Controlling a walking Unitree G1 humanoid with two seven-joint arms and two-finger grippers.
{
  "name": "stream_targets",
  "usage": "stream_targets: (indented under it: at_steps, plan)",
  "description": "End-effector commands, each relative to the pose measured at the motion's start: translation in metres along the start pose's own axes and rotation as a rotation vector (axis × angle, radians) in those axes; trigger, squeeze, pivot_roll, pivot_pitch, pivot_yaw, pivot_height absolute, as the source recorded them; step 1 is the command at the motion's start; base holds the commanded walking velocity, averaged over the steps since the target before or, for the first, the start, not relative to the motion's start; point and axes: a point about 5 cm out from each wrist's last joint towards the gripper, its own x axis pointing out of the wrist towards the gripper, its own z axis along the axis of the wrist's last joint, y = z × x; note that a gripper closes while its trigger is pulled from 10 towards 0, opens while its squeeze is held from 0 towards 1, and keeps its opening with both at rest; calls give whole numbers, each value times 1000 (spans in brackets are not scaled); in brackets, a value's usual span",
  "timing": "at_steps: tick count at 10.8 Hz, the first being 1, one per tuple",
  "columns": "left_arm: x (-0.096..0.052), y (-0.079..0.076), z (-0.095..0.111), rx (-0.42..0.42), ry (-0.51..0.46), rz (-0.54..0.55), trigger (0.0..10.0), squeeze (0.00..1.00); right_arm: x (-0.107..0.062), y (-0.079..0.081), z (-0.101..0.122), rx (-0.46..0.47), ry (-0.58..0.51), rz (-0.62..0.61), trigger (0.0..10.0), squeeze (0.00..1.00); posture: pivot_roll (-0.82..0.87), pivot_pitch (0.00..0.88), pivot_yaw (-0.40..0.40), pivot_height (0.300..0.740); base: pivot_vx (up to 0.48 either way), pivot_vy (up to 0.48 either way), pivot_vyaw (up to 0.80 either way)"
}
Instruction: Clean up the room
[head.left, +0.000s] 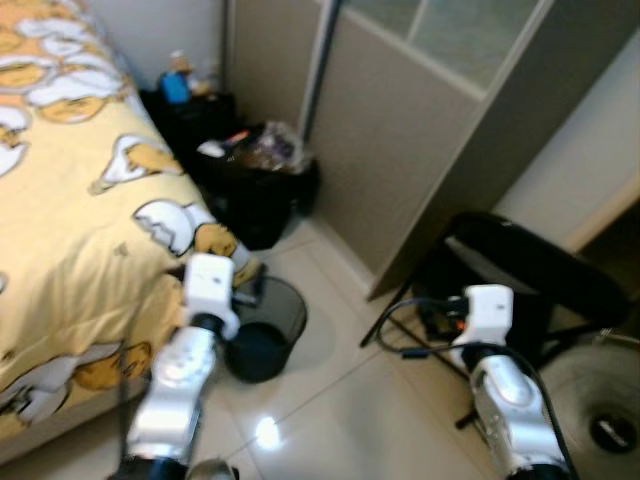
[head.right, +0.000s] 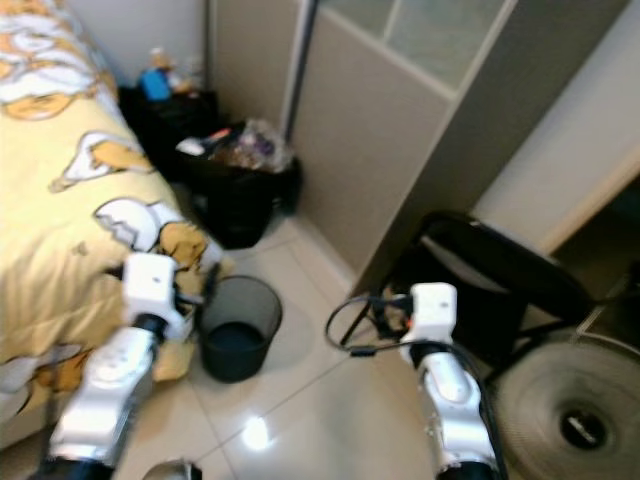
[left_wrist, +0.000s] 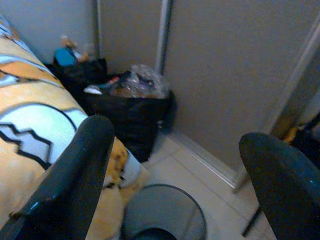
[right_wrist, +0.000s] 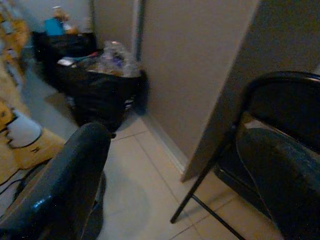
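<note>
The robot is standing in the corner between the bed (head.left: 70, 200) and the sliding door (head.left: 400, 130), looking down at the tiled floor (head.left: 330, 400). Both arms are raised in front of it, and nothing is being carried: the left gripper (left_wrist: 175, 165) is showing its jaws spread wide and empty in its wrist view, and the right gripper (right_wrist: 170, 170) is likewise gaping and bare.

The likely targets are sitting ahead. A small mesh bin (head.left: 262, 328) is standing on the floor, touching or just beside the hanging edge of the yellow bedspread and just ahead of the left arm; it looks nearly empty. Further back, a full black trash bag (head.left: 255, 180) is bulging with rubbish against the door, next to a dark nightstand (head.left: 190, 115) carrying small items. A black folding chair (head.left: 530, 270) and a fan (head.left: 600, 420) are sitting on the robot's right.

By my reading, the robot is scouting and approaching, with no pick-up begun. The next move is probably calling for a step closer and a bend down, so that the left gripper can reach the bin's rim, while keeping clear of the cable (head.left: 395, 325) looping from the right arm.
</note>
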Motion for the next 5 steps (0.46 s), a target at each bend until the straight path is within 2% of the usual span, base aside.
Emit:
stream_targets:
  at_steps: [1, 2, 3, 4, 5]
  plan:
    - [4, -4, 8, 7, -12, -10, 10000, 0, -2, -8, -3, 20, 2, -42, 10000, 506, 121, 0, -179, 740, 0, 0, 0]
    - [7, -6, 10, 8, -16, -28, 10000, 0, 0, -9, 1, 31, -23, -76, 10000, 506, 103, 0, -141, 740, 0, 0, 0]
    - [9, -15, 11, -13, -15, -81, 10000, 0, -3, -8, 9, 13, -56, -75, 10000, 506, 62, 0, -103, 740, 0, 0, 0]
    - [9, -20, 9, -26, -6, -116, 10000, 0, -8, -6, 15, -7, -81, -73, 10000, 502, 39, 0, -90, 740, 0, 0, 0]
    - [8, -23, 5, -72, 14, -135, 10000, 0, -19, -10, 21, 16, -110, -132, 10000, 506, 28, 0, -78, 740, 0, 0, 0]
